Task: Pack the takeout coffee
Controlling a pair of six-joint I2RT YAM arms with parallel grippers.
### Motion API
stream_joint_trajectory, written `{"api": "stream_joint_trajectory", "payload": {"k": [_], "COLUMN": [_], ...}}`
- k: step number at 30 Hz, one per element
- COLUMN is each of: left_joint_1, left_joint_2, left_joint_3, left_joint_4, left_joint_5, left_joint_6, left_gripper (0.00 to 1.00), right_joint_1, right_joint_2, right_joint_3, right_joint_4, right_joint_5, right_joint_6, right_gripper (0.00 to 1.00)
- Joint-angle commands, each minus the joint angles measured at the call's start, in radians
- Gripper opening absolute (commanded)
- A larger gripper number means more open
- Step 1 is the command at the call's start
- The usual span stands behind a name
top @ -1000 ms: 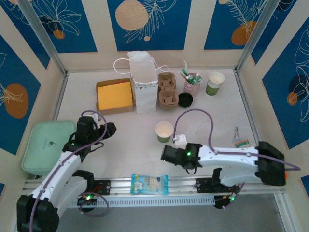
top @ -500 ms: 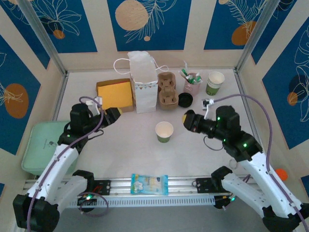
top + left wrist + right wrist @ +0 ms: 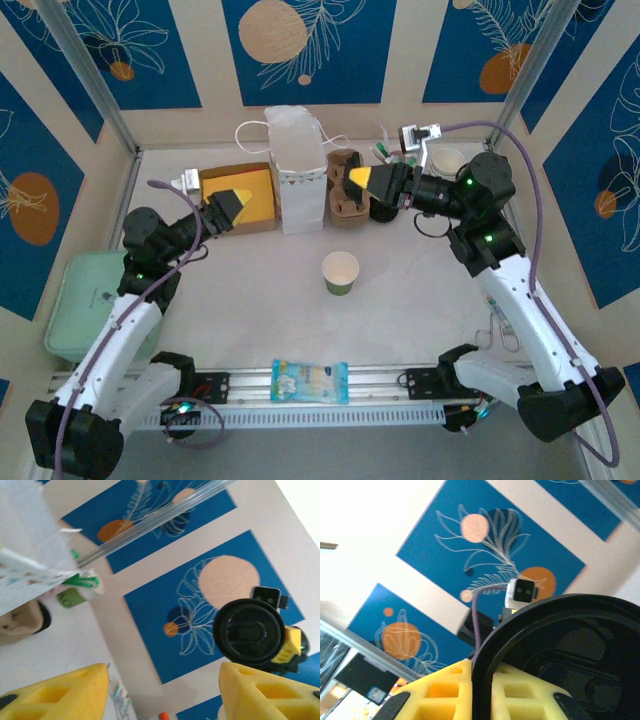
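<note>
While right claw (image 3: pixel 481 690) clamps black lid (image 3: pixel 560 655), rim's cropped.

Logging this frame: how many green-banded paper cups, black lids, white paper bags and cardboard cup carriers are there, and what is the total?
Green-banded paper cup: 2
Black lid: 2
White paper bag: 1
Cardboard cup carrier: 1
Total: 6
</note>
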State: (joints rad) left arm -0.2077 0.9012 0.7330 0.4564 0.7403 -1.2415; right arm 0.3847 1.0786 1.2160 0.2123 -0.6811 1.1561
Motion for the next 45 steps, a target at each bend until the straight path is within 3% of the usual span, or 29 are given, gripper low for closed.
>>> {"api": "stream_joint_trajectory", "payload": {"k": [1,7,16,30,45], "left_joint_1": [0.0,-0.077,-0.237,-0.32,-0.36], "left_joint_2": [0.049,0.194,0.31,0.416,0.463], "left_joint_3": [0.005,0.097,0.252,0.326,0.371], "left_joint_4": [0.342,0.699,0.788,0.926,0.952], "left_joint_5": [0.018,-0.027,-0.083,-0.184,-0.219], "left_joint_6": [-0.197,-0.397,-0.379,-0.404,-0.394], "left_gripper": [0.61,0.61,0.61,0.52,0.51], "right_joint_1": [0.001,0.061,0.133,0.167,0.209], "right_joint_2": [0.07,0.238,0.466,0.533,0.547], "right_joint_3": [0.04,0.188,0.384,0.384,0.347], "right_joint_4": [0.331,0.638,0.995,1.186,1.188], "right_joint_5": [-0.08,-0.055,0.057,0.2,0.233], "right_joint_6": [0.238,0.462,0.749,0.831,0.811], "right_gripper": [0.13,0.13,0.13,0.13,0.13]}}
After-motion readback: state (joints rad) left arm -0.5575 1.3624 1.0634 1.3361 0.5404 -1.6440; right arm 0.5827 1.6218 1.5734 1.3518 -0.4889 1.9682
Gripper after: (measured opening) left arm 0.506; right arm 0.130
